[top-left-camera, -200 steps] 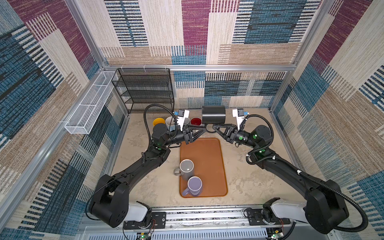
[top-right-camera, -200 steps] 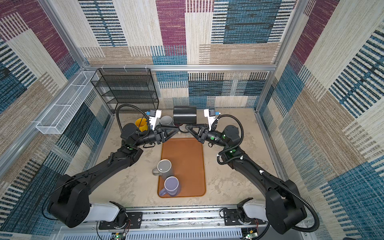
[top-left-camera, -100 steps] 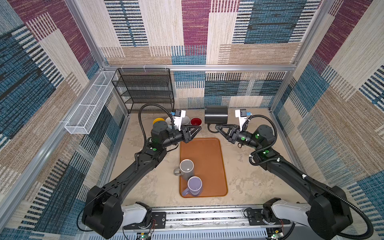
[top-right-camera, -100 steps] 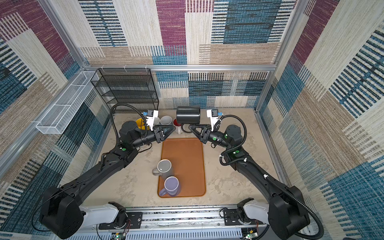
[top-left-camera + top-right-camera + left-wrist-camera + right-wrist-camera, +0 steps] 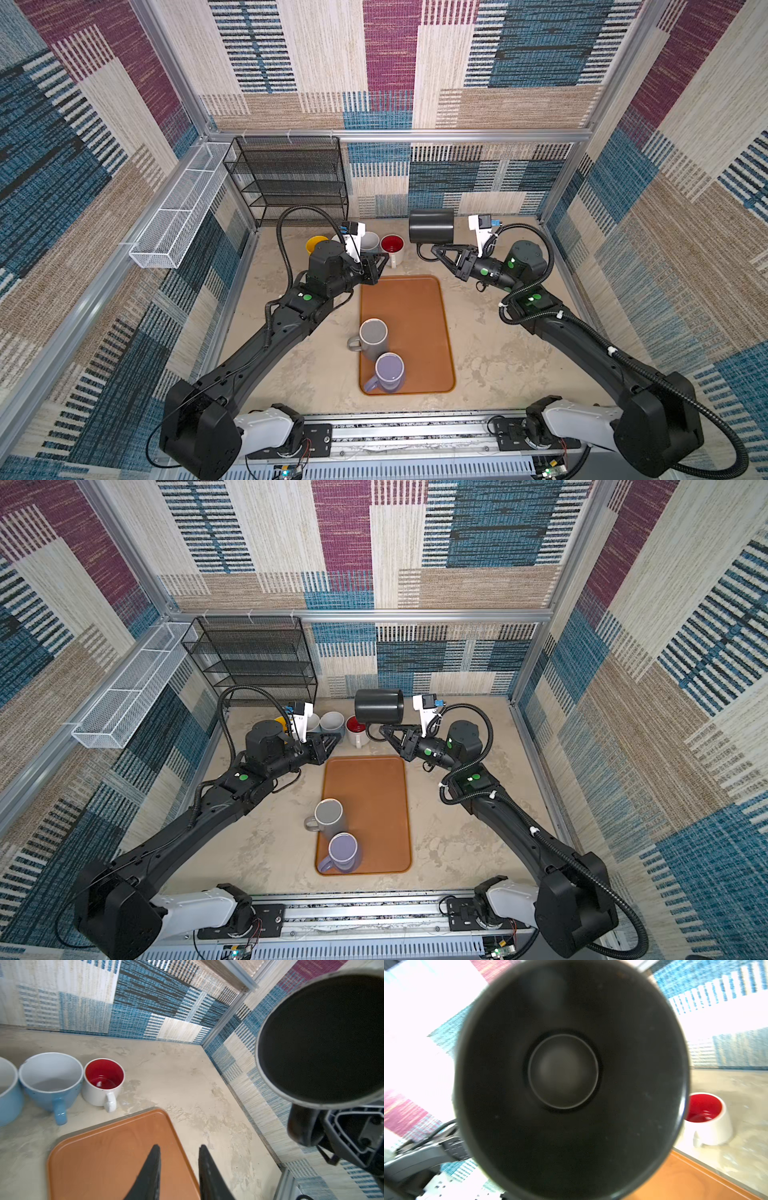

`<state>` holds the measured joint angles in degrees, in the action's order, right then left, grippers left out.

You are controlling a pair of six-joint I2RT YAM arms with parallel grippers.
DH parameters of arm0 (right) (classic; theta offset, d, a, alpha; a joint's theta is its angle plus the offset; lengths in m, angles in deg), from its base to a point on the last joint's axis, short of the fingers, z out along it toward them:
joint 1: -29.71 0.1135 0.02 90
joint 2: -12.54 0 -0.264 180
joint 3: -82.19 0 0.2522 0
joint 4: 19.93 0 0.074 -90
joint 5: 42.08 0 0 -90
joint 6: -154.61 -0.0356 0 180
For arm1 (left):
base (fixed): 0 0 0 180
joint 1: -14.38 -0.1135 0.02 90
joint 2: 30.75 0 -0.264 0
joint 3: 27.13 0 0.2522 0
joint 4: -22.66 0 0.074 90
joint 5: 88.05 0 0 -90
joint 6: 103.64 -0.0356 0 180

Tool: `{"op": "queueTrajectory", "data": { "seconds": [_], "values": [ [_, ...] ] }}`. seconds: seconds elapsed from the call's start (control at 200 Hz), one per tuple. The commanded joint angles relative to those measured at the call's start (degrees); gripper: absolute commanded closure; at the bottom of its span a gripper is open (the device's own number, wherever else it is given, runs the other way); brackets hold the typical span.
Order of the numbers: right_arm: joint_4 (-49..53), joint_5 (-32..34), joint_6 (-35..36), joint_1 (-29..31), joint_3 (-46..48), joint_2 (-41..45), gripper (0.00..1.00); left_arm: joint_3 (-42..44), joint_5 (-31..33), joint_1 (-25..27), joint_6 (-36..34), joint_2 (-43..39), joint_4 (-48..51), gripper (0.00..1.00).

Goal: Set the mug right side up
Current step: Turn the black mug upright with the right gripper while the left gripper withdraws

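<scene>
Over the preceding second the left end effector (image 5: 178, 1147) had drawn back from the black mug (image 5: 431, 226) and now stood above the far left corner of the orange tray (image 5: 415, 303). Its fingers (image 5: 150, 1169) were apart by a narrow gap that had been closing, and they held nothing.

The right end effector (image 5: 436, 250) was clamped on the handle (image 5: 301, 1126) and carried the mug alone. The mug was in the air above the far part of the desk (image 5: 490, 340), near the red-lined mug (image 5: 392, 245). It lay on its side, with its mouth toward the right wrist camera.

Judgement: support had passed wholly to the right arm, and the turn was roughly half done. The mug had yet to be rotated mouth-up and set down.
</scene>
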<state>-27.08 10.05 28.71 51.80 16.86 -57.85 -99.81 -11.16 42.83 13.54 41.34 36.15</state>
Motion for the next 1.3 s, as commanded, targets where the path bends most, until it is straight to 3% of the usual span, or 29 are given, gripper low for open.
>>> {"op": "queueTrajectory", "data": {
  "seconds": [0.0,0.301,0.441,1.292],
  "values": [
    [0.2,2.2,2.5,0.0,-1.7,-0.5,1.0,-1.5,10.0,0.9,-3.4,-0.7,6.1,0.73],
    [10.1,6.4,5.0,0.0,-6.5,-4.1,1.0,-3.1,23.8,1.9,-1.9,-2.2,14.2,0.8],
    [13.8,8.6,5.8,0.0,-8.6,-6.1,1.0,-3.7,26.2,1.9,-1.9,-2.7,16.7,0.79],
    [34.9,30.6,14.7,0.0,-23.9,-22.9,1.0,-8.1,15.5,2.0,-8.2,3.7,19.0,0.73]
  ]
}}
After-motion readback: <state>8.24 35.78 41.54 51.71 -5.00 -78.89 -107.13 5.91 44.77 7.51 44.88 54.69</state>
